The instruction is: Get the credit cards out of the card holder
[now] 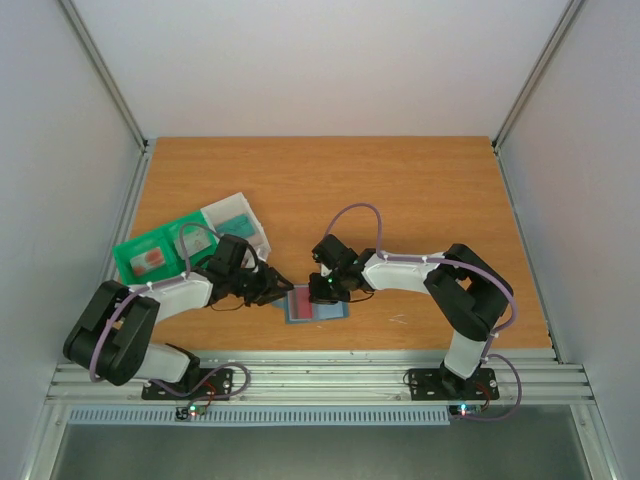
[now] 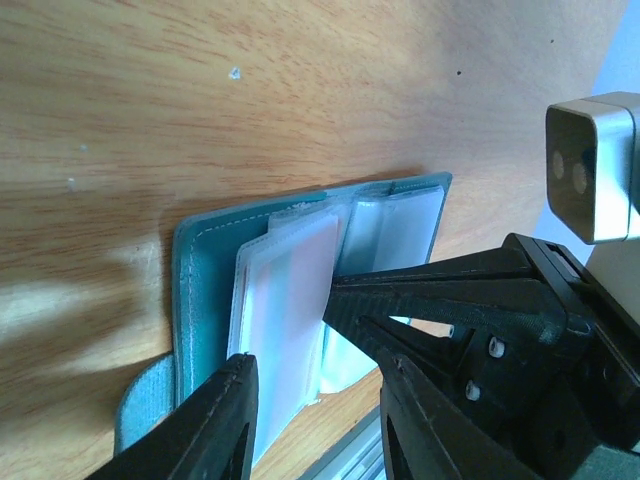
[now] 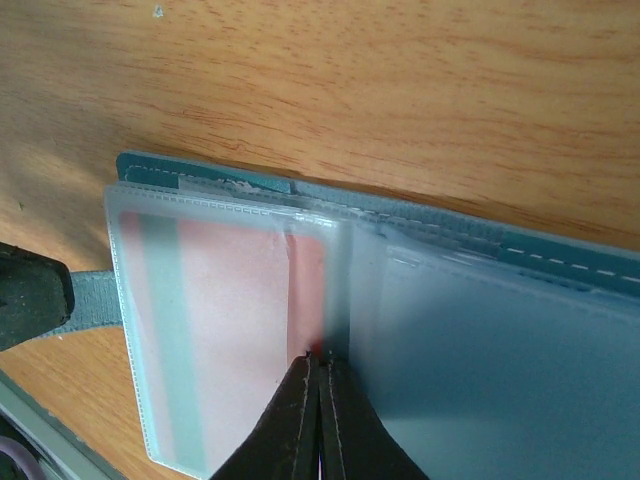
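The slate-blue card holder [image 1: 318,305] lies open and flat on the wooden table [image 1: 400,200], near its front edge. A reddish-pink card [image 3: 235,310] (a teal band along one side) sits inside its frosted left pocket.

text: none readable | card holder [image 1: 316,305]: no legible print

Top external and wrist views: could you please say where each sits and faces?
Top external: above, behind the robot, facing the wooden table; both arms show.
Left wrist: on its arm, facing the open slate-blue bifold card holder; left hand shows.
Right wrist: on its arm, facing it too; shut right hand shows.
All share that holder.
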